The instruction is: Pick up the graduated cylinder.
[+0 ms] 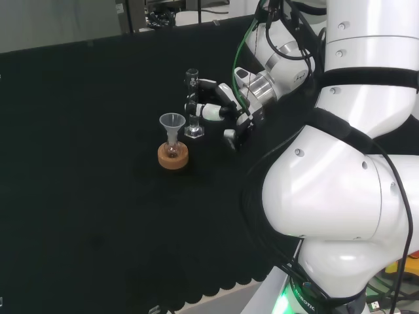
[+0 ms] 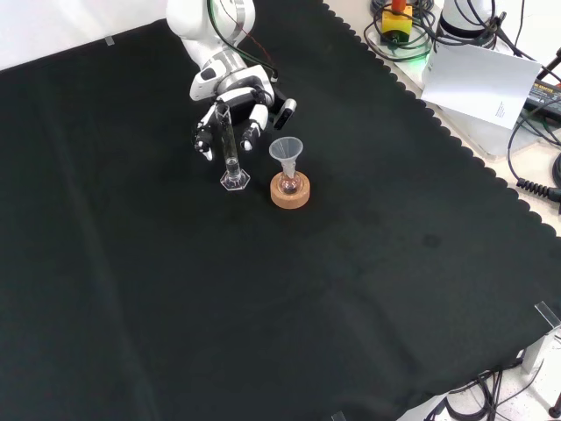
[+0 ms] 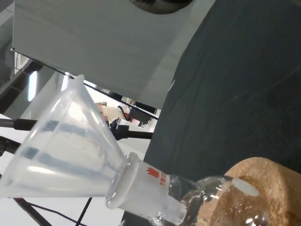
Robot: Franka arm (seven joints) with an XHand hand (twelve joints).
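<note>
A black cloth covers the counter. The graduated cylinder stands upright, a funnel-topped flask on a cork ring beside it. The hand curls its fingers around the cylinder.

Just above the centre of the frame, a clear graduated cylinder stands upright on its flat base on the black tabletop. The robot hand reaches in from the right, its fingers curled toward the cylinder's stem at mid-height; whether they touch the glass cannot be told. Just left of and below the cylinder, a small flask with a clear funnel in its neck sits on a cork ring. The arm's big white links fill the right side of the frame.
</note>
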